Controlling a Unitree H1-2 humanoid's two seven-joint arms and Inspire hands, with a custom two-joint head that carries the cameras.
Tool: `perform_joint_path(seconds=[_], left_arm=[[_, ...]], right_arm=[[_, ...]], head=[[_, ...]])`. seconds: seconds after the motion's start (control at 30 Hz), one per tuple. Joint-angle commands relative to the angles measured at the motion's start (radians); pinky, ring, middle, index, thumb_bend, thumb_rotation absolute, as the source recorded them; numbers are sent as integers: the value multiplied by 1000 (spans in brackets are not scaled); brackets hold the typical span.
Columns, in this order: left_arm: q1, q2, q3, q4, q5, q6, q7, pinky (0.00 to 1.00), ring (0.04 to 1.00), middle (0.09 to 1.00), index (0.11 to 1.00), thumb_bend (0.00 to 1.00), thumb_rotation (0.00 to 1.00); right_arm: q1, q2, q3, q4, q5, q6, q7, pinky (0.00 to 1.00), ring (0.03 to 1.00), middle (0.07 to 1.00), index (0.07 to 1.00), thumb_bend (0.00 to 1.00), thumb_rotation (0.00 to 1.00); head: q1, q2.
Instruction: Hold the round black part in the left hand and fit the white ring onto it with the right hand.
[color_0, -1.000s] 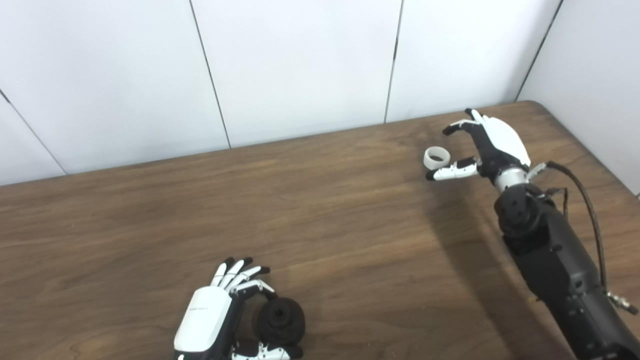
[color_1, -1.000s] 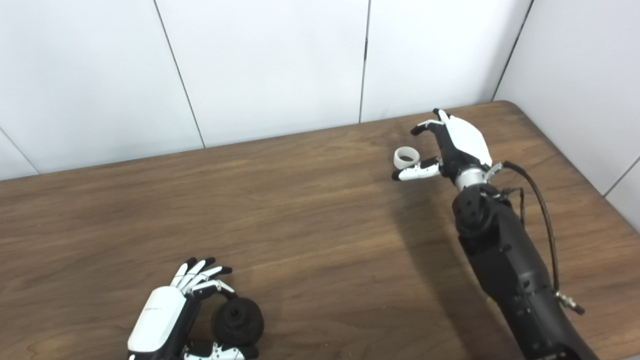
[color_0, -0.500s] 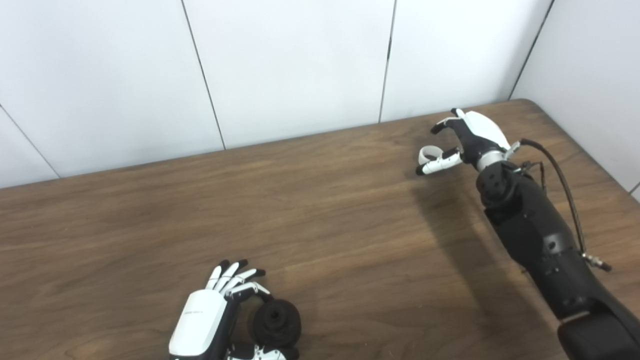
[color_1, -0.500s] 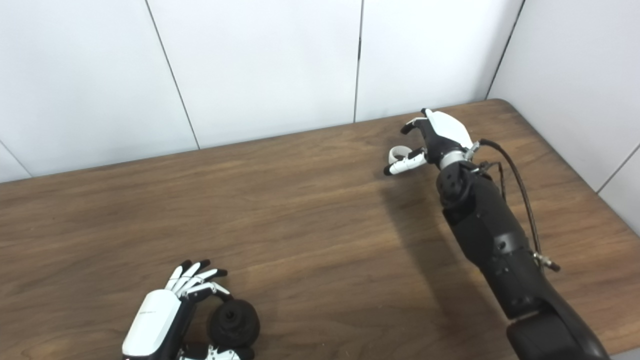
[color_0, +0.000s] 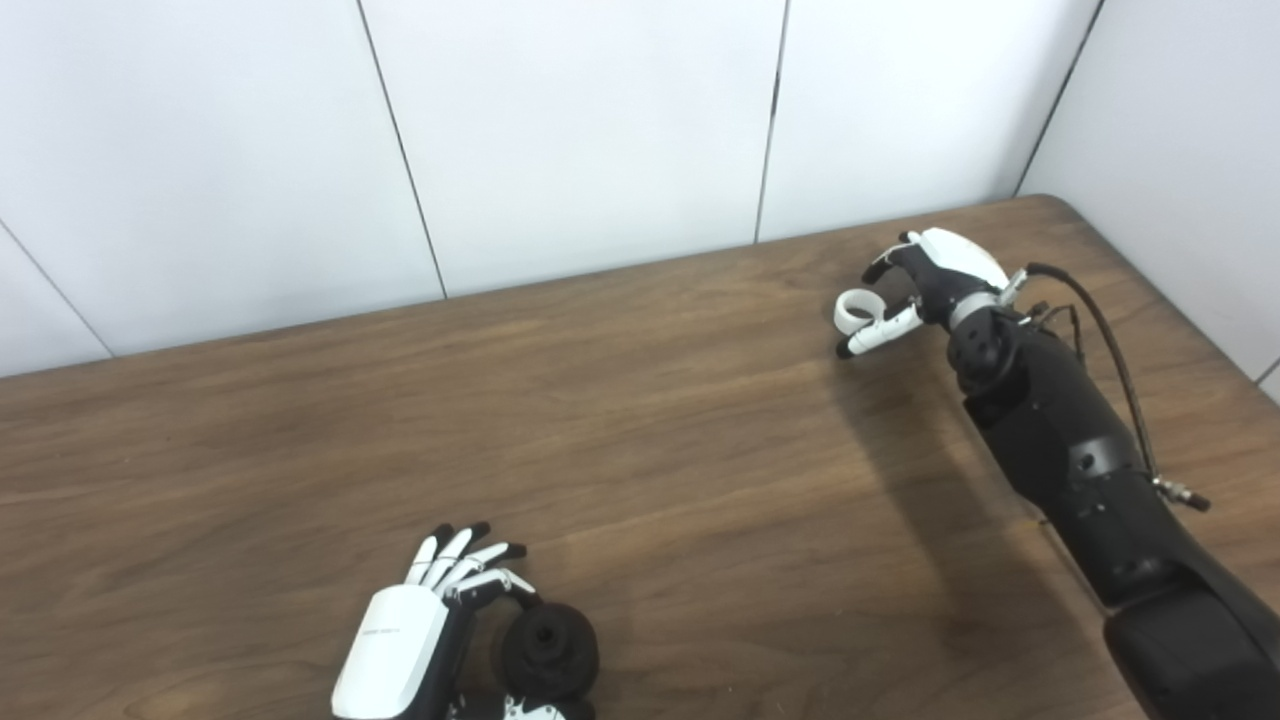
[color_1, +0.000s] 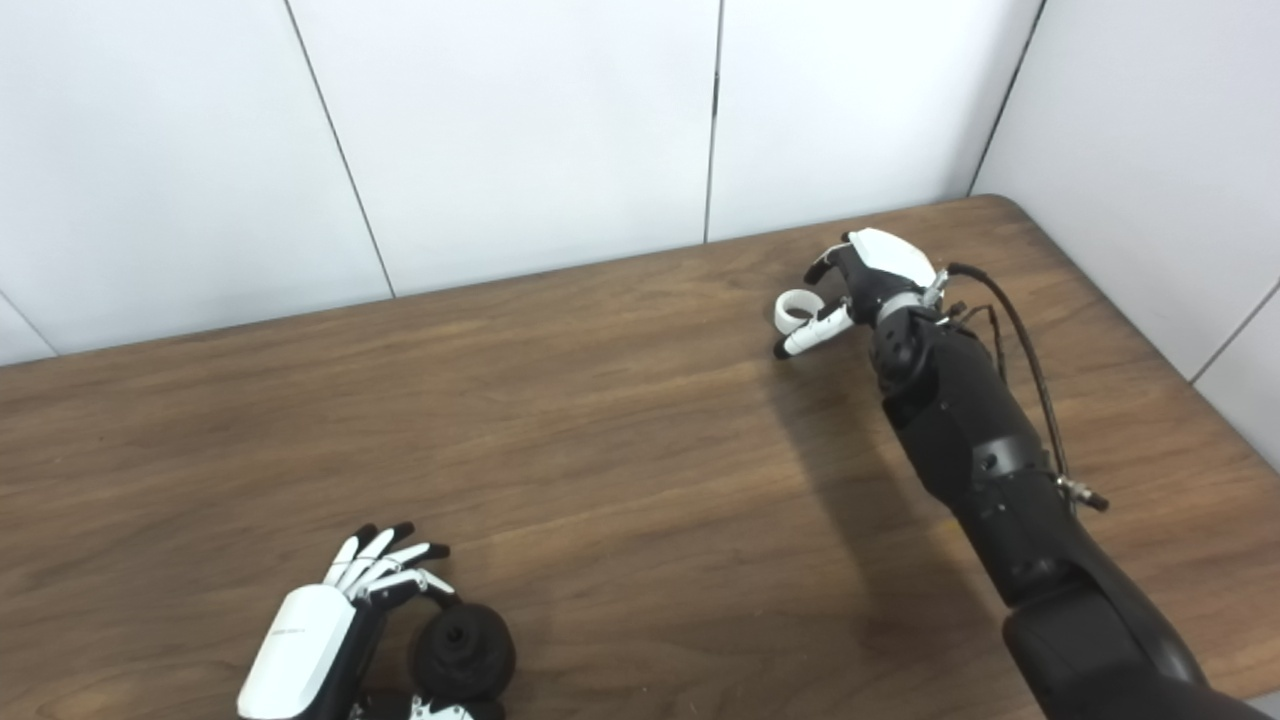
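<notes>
The white ring lies on the tabletop at the far right, framed by the right robot hand: the curled fingers arch over its far side and the thumb passes along its near side, the hand spread apart around the ring; whether any finger touches it cannot be told. Well apart, at the near left edge, the left robot hand cups the round black part, its index finger curving to the part's far side, the other fingers stretched out clear of it, and its thumb under the near side, closed about it. The ring is a short, smooth, pale band, open through the middle. The black part is a thick, matte disc with a small hole or recess at its centre. Both hands have glossy white back shells, white finger segments and black tips; the right forearm is black, with a dark cable looping beside the wrist. The tabletop is dark brown wood grain with a rounded far right corner. Plain white wall panels with thin dark seams stand behind and to the right.
</notes>
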Motion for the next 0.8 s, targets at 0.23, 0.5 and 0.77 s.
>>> perform_joint_path(seconds=[0.23, 0.5, 0.77], left_arm=[[12, 20, 1, -4, 8, 7, -27, 1000, 931, 813, 484, 524, 55], [11, 19, 0, -4, 7, 6, -27, 1000, 931, 812, 484, 524, 55], [12, 18, -2, -6, 13, 3, -23, 1000, 932, 812, 484, 524, 55]], right_arm=[[-73, -21, -8, 18, -37, 4, 1, 1000, 1000, 978, 716, 886, 295], [-71, -19, -1, 2, -34, 4, 4, 1000, 1000, 965, 703, 868, 296], [-68, -19, 11, -5, -21, 3, -2, 1000, 1000, 950, 676, 856, 285]], head=[[-1, 0], [0, -2], [2, 0]])
